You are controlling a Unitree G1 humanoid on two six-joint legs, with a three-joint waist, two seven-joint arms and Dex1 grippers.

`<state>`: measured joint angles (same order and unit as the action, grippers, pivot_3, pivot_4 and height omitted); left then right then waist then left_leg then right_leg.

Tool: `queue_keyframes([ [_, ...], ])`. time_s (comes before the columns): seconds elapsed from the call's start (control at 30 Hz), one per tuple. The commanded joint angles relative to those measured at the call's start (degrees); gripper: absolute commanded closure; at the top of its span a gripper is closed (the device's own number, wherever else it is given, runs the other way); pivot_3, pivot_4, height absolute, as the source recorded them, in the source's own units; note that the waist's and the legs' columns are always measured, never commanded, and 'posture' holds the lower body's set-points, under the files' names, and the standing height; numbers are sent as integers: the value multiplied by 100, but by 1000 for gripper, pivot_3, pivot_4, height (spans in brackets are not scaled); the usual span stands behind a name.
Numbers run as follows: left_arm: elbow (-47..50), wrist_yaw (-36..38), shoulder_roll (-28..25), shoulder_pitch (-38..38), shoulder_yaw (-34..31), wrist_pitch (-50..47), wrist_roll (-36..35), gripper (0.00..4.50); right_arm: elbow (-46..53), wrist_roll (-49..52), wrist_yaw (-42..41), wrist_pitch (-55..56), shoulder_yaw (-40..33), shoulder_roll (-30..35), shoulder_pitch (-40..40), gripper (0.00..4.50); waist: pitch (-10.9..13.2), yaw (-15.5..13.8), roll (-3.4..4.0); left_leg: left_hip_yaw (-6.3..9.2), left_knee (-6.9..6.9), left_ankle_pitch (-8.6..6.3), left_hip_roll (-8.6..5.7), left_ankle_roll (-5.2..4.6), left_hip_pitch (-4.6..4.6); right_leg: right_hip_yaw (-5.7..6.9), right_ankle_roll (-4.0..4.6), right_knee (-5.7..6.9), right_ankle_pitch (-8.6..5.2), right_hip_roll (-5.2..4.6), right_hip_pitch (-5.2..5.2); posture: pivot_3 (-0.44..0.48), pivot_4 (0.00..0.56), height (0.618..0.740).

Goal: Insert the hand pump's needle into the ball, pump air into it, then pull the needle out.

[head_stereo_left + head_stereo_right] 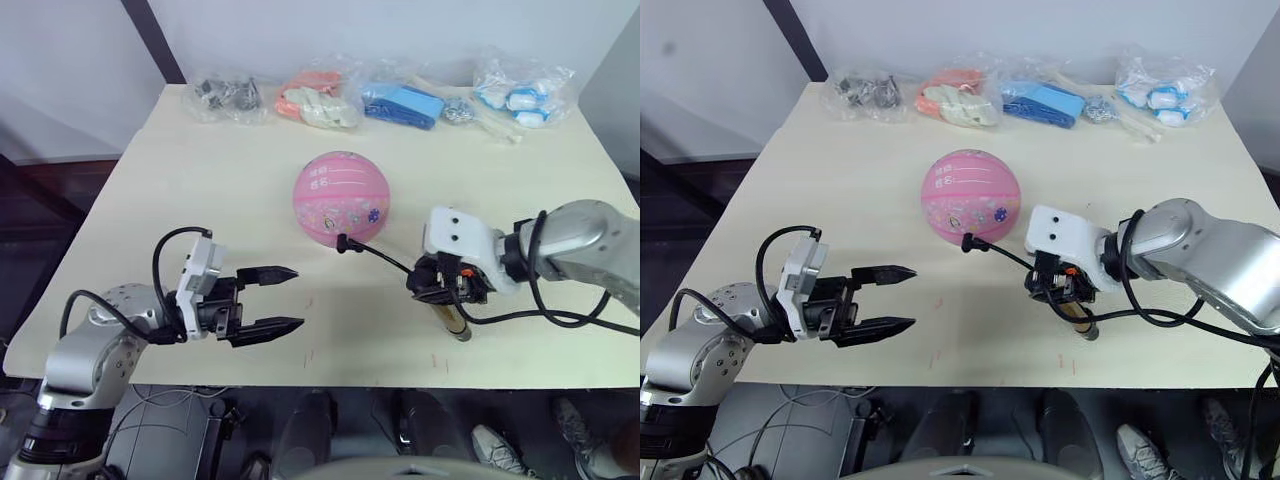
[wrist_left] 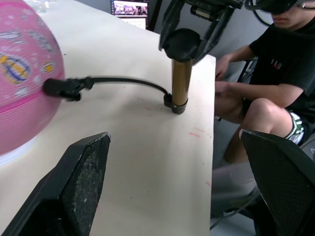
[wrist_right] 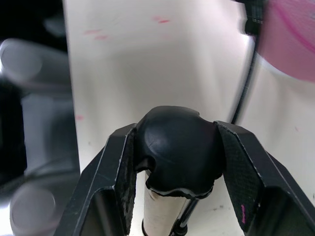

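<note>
The pink ball [image 1: 341,197] rests at the table's middle. The hand pump stands upright to its right, near the front edge, and its gold barrel [image 2: 181,81] rests on its black end cap. My right gripper [image 1: 440,285] is shut on the pump's black handle [image 3: 177,147] from above. The thin black hose [image 1: 382,256] runs from the pump's base to the ball, and its end fitting [image 1: 343,243] touches the ball's near side. The needle itself is hidden at that fitting. My left gripper [image 1: 297,297] hovers open, left of the hose and in front of the ball, with nothing in it.
Several clear plastic bags [image 1: 315,100] of small items line the table's far edge. A person in black [image 2: 280,73] sits beyond the table edge behind the pump. The pump stands close to the table's front edge [image 1: 400,380].
</note>
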<state>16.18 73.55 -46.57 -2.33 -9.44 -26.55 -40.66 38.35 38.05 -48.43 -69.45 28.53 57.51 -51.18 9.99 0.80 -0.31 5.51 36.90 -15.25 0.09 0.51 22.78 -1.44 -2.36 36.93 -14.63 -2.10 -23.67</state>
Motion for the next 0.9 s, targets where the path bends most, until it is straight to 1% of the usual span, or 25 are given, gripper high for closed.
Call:
queue_keyframes([
  [0.03,80,0,-53,-13,-109,76,-10,0,-196,-505,-372,209,554,-66,-241,2596,0,3,0,0,3,0,0,0,0,0,-2,0,1,0,0,0,150,740],
  [0.13,44,-11,-69,2,-124,83,21,0,-582,-1263,-693,614,1512,-354,-570,2596,0,11,0,-5,24,-6,0,-10,1,-4,-5,15,4,-2,2,0,150,740],
  [0.27,-161,126,-134,94,-190,207,107,0,-1023,-2004,-1009,1035,2428,-699,-624,2596,-1,-11,-2,-5,50,-8,-2,-14,0,-5,-12,27,7,-4,8,0,150,740],
  [0.37,-349,293,-224,164,-268,293,135,0,-1382,-2472,-1131,1284,2825,-937,-558,2596,-4,-15,-7,-6,57,-2,-8,-4,0,-7,-16,39,10,-10,7,0,150,740],
  [0.43,-531,481,-316,234,-323,421,190,0,-1693,-2682,-1196,1400,2981,-1145,-484,2596,-4,-11,-8,-6,59,2,-18,3,-3,-8,-17,51,10,-18,6,0,150,740],
  [0.5,-679,666,-386,313,-366,558,233,0,-1999,-2804,-1211,1434,2962,-1363,-412,2596,-3,-1,-6,-3,59,6,-39,9,-3,-8,-17,73,10,-23,-3,0,150,740],
  [0.6,-838,824,-419,381,-385,740,294,0,-2215,-2991,-1319,1541,2877,-1463,-316,2596,-2,2,-5,2,58,7,-41,11,-4,-7,-15,93,9,-24,-11,0,150,740],
  [0.77,-1086,927,-381,370,-351,988,419,0,-2308,-3102,-1561,1611,2722,-1504,-172,2596,-2,3,-5,6,58,7,-44,11,-4,-5,-14,94,9,-25,-11,0,150,740],
  [0.8,-1124,931,-370,355,-328,1023,441,0,-2329,-3085,-1618,1603,2669,-1520,-146,1608,-2,4,-5,6,58,7,-44,11,-4,-5,-14,94,9,-25,-11,0,150,740],
  [0.83,-1165,939,-353,348,-312,1065,466,0,-2340,-3081,-1634,1599,2598,-1540,-103,1291,-2,5,-5,6,58,7,-44,11,-4,-5,-14,94,10,-25,-11,0,150,740],
  [0.9,-1220,952,-330,327,-288,1120,502,0,-2335,-3100,-1630,1602,2459,-1566,-21,250,-2,21,-5,6,58,7,-44,11,-4,-5,-14,96,10,-25,-11,0,150,740],
])
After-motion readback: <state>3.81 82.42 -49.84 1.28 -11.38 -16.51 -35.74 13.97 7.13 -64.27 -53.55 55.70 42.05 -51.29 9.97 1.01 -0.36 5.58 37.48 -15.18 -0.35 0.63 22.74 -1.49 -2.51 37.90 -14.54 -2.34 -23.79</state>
